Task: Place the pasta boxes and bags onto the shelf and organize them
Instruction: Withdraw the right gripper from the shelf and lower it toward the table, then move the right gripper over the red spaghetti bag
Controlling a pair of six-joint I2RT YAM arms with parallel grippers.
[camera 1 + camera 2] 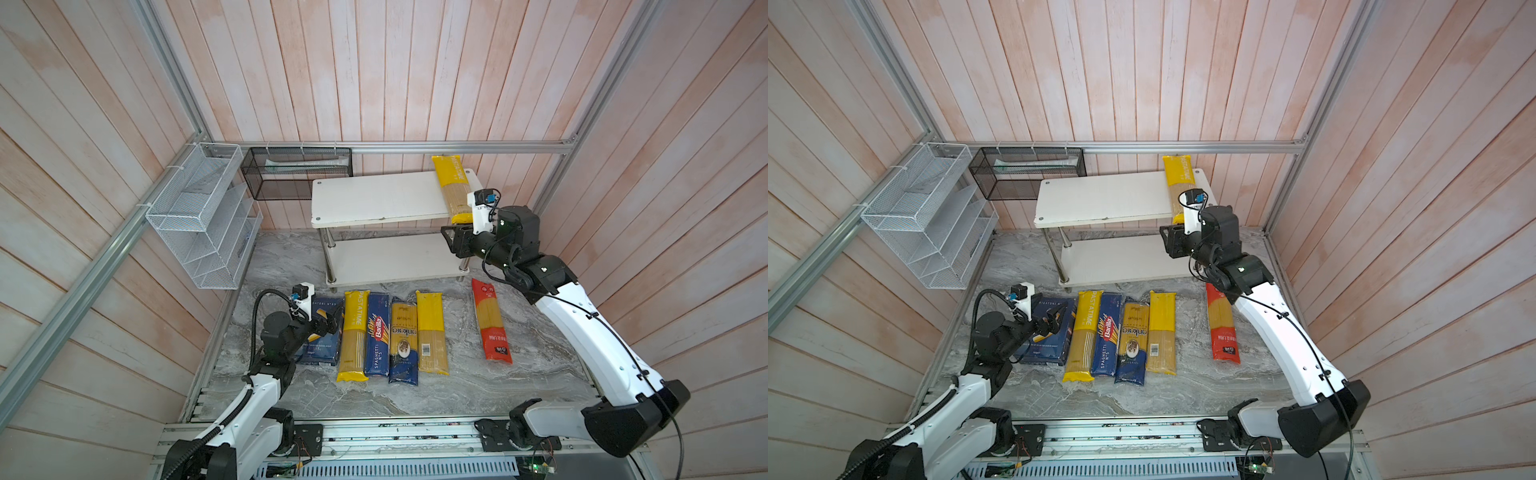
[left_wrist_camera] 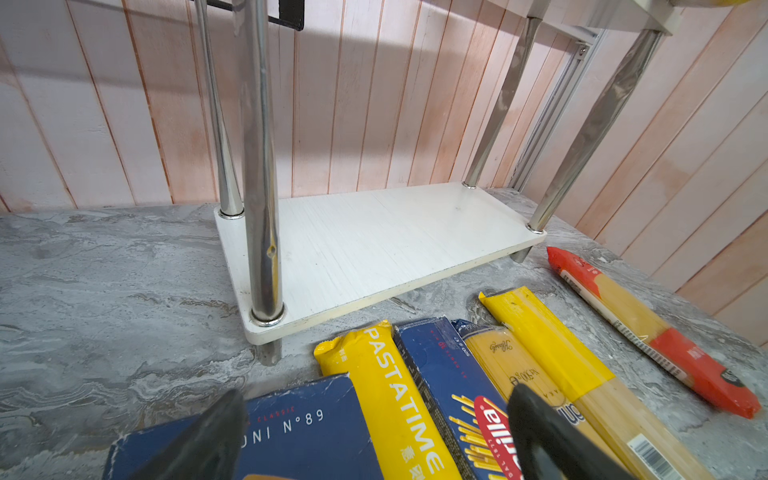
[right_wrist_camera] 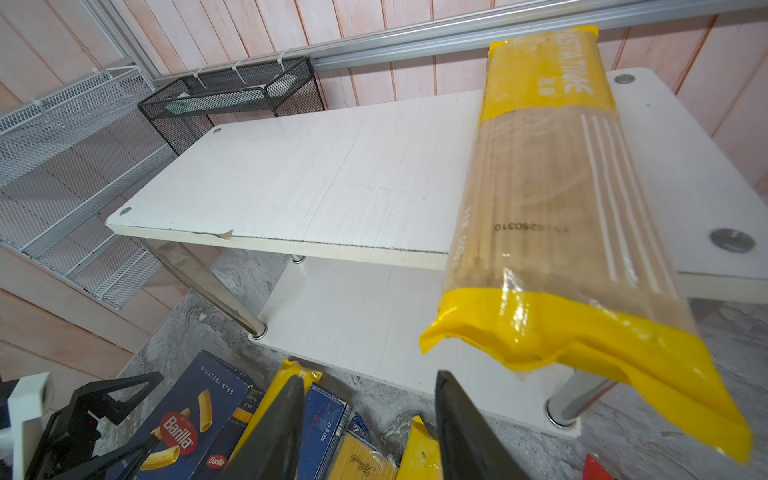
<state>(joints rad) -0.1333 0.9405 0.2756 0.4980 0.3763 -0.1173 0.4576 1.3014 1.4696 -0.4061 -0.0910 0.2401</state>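
Note:
One yellow PASTATIME bag (image 1: 453, 187) (image 3: 552, 199) lies across the right end of the shelf's top board (image 1: 382, 195) (image 1: 1100, 199), its near end overhanging the front edge. My right gripper (image 1: 449, 239) (image 3: 370, 386) hangs open just below and in front of that end, holding nothing. On the table lie in a row the wide Barilla box (image 1: 320, 345) (image 2: 299, 432), a yellow bag (image 1: 354, 336), the narrow Spaghetti box (image 1: 378, 336), the clear blue-ended bag (image 1: 403, 340) and a barcoded yellow bag (image 1: 431, 332). The red bag (image 1: 490, 320) lies apart. My left gripper (image 1: 332, 322) (image 2: 376, 399) hovers open over the wide box.
The shelf's lower board (image 1: 395, 257) is bare. A white wire rack (image 1: 199, 216) hangs on the left wall and a black mesh basket (image 1: 291, 172) on the back rail, beside the shelf's left end. Wooden walls close in on three sides.

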